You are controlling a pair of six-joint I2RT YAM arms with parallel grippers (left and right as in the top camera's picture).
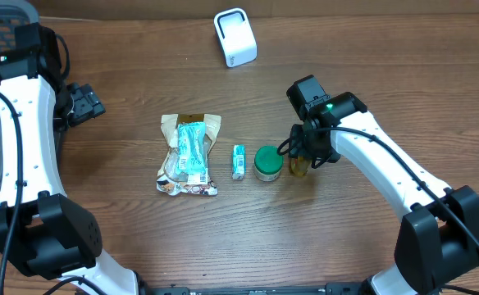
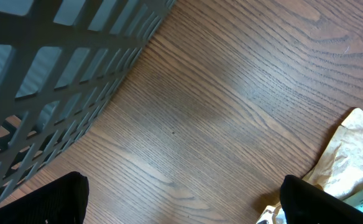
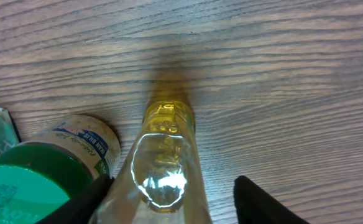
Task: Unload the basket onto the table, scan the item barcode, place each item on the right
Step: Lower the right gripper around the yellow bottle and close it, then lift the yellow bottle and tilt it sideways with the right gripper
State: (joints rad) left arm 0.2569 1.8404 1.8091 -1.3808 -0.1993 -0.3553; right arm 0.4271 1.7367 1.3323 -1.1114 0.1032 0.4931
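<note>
My right claw straddling clear bottle, yellow at its far end. Gap showing at right finger, so claw still closing, not yet clamping. Green-lidded jar sitting just beside bottle on table. Small packet, then snack bag, lying beyond jar. My left claw gaping wide, empty, near basket. White device standing at far edge.
</note>
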